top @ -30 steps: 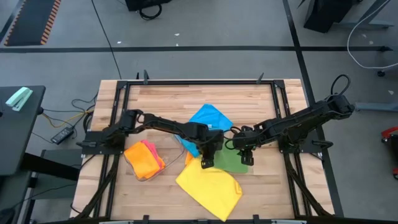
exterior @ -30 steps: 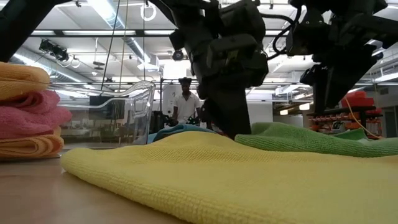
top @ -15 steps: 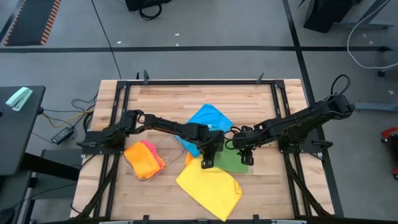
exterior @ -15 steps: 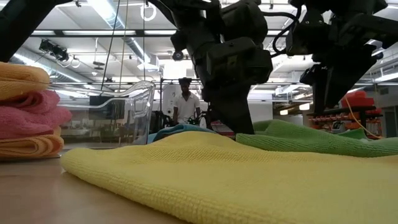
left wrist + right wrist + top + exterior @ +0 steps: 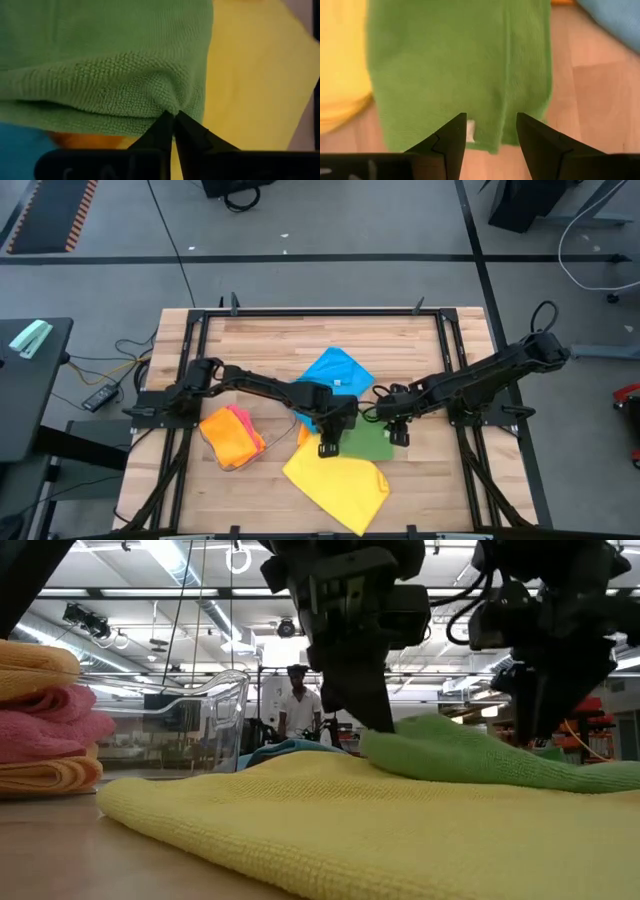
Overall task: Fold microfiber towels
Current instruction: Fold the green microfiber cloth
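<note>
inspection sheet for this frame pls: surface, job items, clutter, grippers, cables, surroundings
Surface: wooden table in a black frame, bare at the far side.
Job's things: green towel lies partly over the yellow towel; blue towel behind them; folded orange and pink stack at the left.
Clutter: clear plastic tray beside the stack.
Grippers: left gripper shut on the green towel's edge, which is puckered at the tips; right gripper open, hovering over the same towel's other edge.
Cables: loose leads on the floor left of the table; a cable loop on the right arm.
Surroundings: a person stands far behind the table; grey floor around.
</note>
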`<state>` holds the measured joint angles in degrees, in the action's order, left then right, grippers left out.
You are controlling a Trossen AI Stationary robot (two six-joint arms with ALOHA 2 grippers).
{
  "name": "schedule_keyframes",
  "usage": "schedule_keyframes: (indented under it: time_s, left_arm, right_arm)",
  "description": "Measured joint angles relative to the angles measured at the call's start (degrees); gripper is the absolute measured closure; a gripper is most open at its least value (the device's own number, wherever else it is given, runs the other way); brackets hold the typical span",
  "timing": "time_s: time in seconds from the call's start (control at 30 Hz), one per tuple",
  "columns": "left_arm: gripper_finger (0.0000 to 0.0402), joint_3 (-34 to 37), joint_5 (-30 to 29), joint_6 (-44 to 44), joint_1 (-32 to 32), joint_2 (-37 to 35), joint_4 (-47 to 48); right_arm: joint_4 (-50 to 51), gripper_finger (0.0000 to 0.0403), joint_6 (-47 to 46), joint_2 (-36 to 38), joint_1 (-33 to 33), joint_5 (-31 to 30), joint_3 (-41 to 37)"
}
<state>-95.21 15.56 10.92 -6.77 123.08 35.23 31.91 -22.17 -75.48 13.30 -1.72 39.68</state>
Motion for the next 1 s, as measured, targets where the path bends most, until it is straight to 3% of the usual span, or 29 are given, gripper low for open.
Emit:
schedule_keyframes:
  time_s: [0.17, 0.3, 0.4, 0.57, 0.83, 1.0]
  left_arm:
    - [0.0379, 0.0, -0.8, 0.5, -0.6, 0.6, 0.4]
    - [0.039, 0.0, -2.4, 0.4, -0.6, 0.6, 0.7]
    - [0.0388, 0.0, -2.8, 0.4, -0.6, 0.5, 0.8]
    - [0.0367, 0.0, -2.9, -0.1, -0.6, 0.5, 0.8]
    - [0.0373, 0.0, -2.9, 0.2, -0.8, 0.5, 3.4]
    - [0.038, 0.0, -3.1, 0.4, -2.2, 0.5, 4.0]
  right_arm:
    - [-1.8, 0.0227, -0.1, 0.0, 0.2, -0.6, -2.5]
    - [-3.3, 0.0254, 0.9, 0.0, 0.7, -1.9, -4.2]
    - [-5.5, 0.0293, 2.3, 0.0, 0.8, -2.0, -5.2]
    - [-6.8, 0.039, 4.2, 0.0, 0.8, -1.0, -6.0]
    - [1.6, 0.0399, 5.6, 2.4, -1.1, -5.0, -0.5]
    - [4.0, 0.04, 4.3, 3.3, -4.8, -6.7, -1.5]
